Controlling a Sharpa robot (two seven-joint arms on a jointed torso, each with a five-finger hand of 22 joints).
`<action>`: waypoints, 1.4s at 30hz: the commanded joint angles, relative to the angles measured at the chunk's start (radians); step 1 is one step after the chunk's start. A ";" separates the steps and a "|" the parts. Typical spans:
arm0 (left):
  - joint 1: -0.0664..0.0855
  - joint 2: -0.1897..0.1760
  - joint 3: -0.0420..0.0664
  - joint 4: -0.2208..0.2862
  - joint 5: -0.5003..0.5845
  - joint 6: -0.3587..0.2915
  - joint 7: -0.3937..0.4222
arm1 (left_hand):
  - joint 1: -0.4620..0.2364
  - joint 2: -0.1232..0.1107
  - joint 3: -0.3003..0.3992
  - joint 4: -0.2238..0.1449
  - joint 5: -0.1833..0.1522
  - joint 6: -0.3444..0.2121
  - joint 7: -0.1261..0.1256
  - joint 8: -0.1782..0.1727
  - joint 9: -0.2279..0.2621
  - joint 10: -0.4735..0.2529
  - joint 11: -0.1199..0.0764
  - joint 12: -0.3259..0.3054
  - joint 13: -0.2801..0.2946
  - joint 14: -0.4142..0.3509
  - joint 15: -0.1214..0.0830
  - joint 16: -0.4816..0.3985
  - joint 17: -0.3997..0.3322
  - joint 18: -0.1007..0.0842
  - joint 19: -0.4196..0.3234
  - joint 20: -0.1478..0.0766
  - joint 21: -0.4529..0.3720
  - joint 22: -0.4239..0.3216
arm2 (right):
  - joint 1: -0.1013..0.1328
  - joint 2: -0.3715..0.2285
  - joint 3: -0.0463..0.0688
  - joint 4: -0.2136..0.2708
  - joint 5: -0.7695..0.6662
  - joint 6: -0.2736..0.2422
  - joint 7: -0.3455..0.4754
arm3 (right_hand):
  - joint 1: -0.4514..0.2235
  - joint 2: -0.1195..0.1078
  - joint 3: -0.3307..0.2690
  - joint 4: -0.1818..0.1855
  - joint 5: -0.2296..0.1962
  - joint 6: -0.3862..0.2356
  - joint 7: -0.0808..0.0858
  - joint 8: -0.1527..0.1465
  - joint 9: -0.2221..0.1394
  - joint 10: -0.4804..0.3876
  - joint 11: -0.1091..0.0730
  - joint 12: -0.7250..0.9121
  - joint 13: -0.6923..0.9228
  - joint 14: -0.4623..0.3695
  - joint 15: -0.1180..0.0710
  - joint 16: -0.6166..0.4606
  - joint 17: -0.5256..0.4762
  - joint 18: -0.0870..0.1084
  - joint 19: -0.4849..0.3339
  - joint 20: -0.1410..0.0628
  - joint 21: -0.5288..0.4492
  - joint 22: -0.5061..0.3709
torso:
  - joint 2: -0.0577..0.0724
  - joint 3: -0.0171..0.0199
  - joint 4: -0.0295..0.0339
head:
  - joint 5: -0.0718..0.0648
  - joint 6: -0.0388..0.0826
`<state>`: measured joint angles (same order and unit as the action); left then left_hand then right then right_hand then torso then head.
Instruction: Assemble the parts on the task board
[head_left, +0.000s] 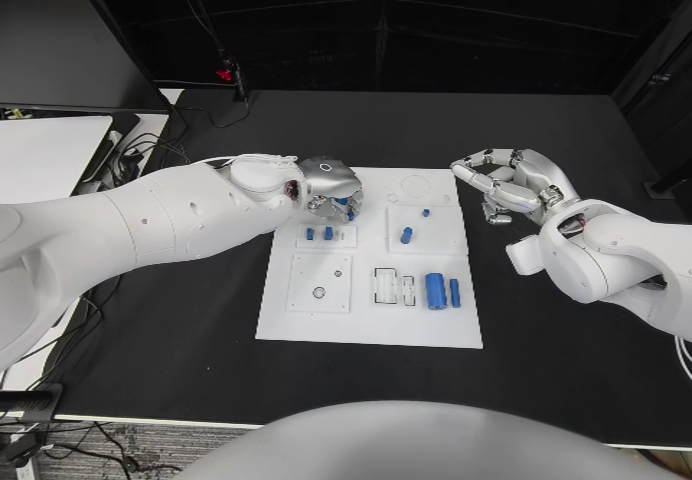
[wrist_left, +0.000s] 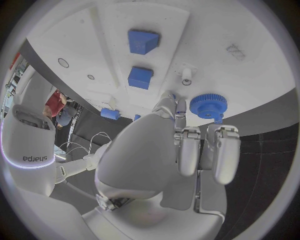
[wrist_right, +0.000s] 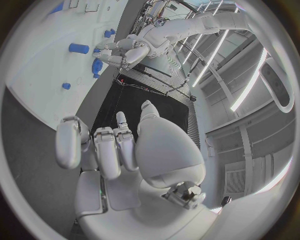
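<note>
While the left robot hand (wrist_left: 187, 150) holds the blue gear (wrist_left: 209, 106) near its peg (wrist_left: 186, 76), it may tilt and jam; the right robot hand (head_left: 512, 185) hovers empty, fingers loosely curled.

The right hand (wrist_right: 119, 150) has its silver fingers (wrist_right: 67, 142) curled inward over the black worktop (wrist_right: 37, 150), gripping nothing. Beyond it lies the white task board (wrist_right: 44, 70), carrying small blue parts (wrist_right: 79, 48). At its far edge the left hand (wrist_right: 119, 55) reaches in — apparently touching a blue part (wrist_right: 97, 66).
</note>
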<state>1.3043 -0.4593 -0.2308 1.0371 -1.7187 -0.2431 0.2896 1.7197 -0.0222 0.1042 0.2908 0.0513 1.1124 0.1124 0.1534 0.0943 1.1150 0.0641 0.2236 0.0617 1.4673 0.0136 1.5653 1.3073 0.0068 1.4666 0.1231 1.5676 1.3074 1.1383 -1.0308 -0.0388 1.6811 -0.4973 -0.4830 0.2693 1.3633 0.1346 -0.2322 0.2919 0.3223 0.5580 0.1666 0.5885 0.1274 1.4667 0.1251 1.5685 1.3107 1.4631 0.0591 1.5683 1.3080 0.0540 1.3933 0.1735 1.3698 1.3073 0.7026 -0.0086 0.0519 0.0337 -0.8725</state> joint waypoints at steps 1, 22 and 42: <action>-0.005 -0.001 -0.004 -0.003 -0.007 0.013 -0.002 | 0.012 0.007 0.008 0.000 -0.002 0.009 0.002 0.005 0.007 0.012 0.000 -0.007 -0.001 0.103 -0.004 0.005 0.264 -0.007 0.104 -0.007 0.003 0.263 | 0.001 0.001 0.000 0.002 -0.002 0.003 0.004 | 0.006 0.002 -0.007 -0.002 0.002 -0.002 0.039 0.005 -0.002 0.104 0.004 0.002 0.260 0.108 0.005 0.002 0.263 0.014 0.001 -0.001 0.003 0.106 | 0.000 -0.0001 0.0000 | 0.000 0.000; 0.019 -0.048 -0.004 0.042 -0.008 -0.148 0.019 | 0.004 -0.003 0.016 0.002 -0.003 0.023 0.004 0.002 0.008 0.032 0.004 -0.029 -0.001 0.103 0.000 0.005 0.264 -0.007 0.104 -0.007 0.003 0.263 | 0.001 -0.001 0.000 0.000 -0.002 0.004 -0.003 | 0.007 0.003 -0.008 -0.002 0.005 -0.003 0.039 0.009 -0.002 0.104 0.003 0.002 0.260 0.108 0.004 0.002 0.263 0.014 0.000 -0.001 0.001 0.105 | 0.000 0.0008 -0.0003 | -0.003 0.000; 0.060 -0.170 -0.004 0.165 -0.008 -0.090 -0.028 | -0.005 -0.005 0.022 0.003 -0.003 0.028 0.002 -0.001 0.007 0.042 0.003 -0.043 -0.002 0.103 -0.001 0.005 0.264 -0.007 0.104 -0.007 0.003 0.263 | 0.001 -0.006 0.000 0.005 -0.002 0.003 -0.005 | 0.009 0.005 -0.011 -0.002 0.007 0.007 0.036 0.019 -0.002 0.104 0.002 0.002 0.260 0.108 0.003 0.002 0.263 0.015 -0.001 -0.002 0.001 0.105 | 0.000 0.0010 0.0022 | 0.004 0.000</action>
<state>1.3616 -0.6243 -0.2354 1.1934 -1.7240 -0.3595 0.2819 1.7264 -0.0272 0.1204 0.2946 0.0420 1.1296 0.1065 0.1476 0.0944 1.1495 0.0685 0.1848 0.0611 1.4674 0.0137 1.5653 1.3073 0.0067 1.4666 0.1231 1.5676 1.3074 1.1382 -1.0368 -0.0388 1.6829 -0.4973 -0.4826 0.2604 1.3633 0.1346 -0.2374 0.2914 0.3223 0.5581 0.1666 0.6038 0.1260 1.4667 0.1252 1.5685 1.3105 1.4632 0.0591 1.5683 1.3076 0.0540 1.3933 0.1735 1.3698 1.3073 0.7027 -0.0078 0.0527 0.0383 -0.8726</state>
